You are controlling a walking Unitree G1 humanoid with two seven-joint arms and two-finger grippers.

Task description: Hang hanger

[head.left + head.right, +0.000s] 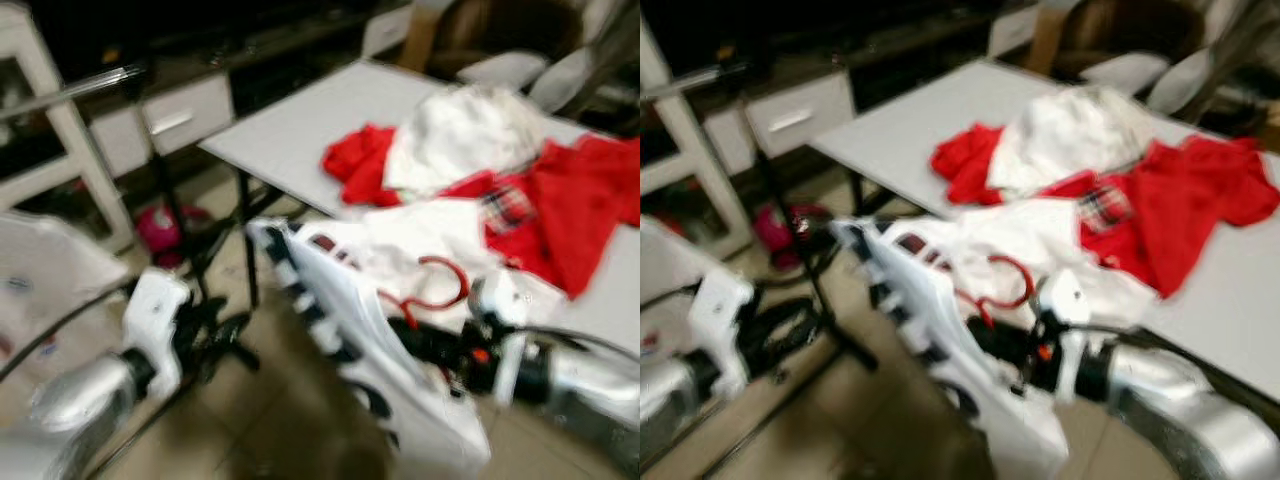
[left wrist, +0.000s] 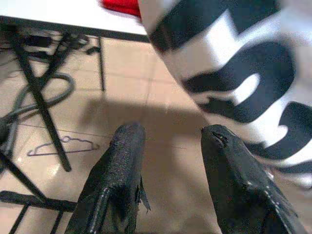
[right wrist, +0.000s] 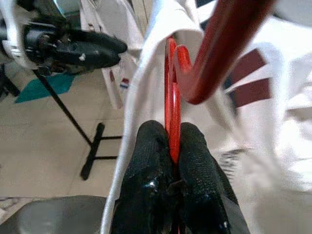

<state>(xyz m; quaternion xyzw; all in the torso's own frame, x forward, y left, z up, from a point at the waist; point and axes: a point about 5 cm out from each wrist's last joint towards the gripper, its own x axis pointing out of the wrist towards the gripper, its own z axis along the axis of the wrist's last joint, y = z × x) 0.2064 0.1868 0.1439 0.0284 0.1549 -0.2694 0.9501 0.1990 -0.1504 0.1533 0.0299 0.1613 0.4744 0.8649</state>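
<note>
One glossy red hanger [image 3: 171,97], draped in a white shirt [image 1: 340,320], sits clamped in the right gripper [image 3: 171,146].

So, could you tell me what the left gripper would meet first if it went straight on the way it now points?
Probably the tiled floor: the left gripper, jaws open and empty, points down at it. The black-and-white shirt hangs just beside that line and might brush it; depth is unclear.

A red hanger [image 3: 171,97] is sitting inside the neck of a white shirt [image 1: 340,310] with dark lettering, its curved hook [image 1: 440,285] sticking out over the table [image 1: 300,130] edge. The shirt is drooping off that edge, hanging toward the tiled floor.
</note>
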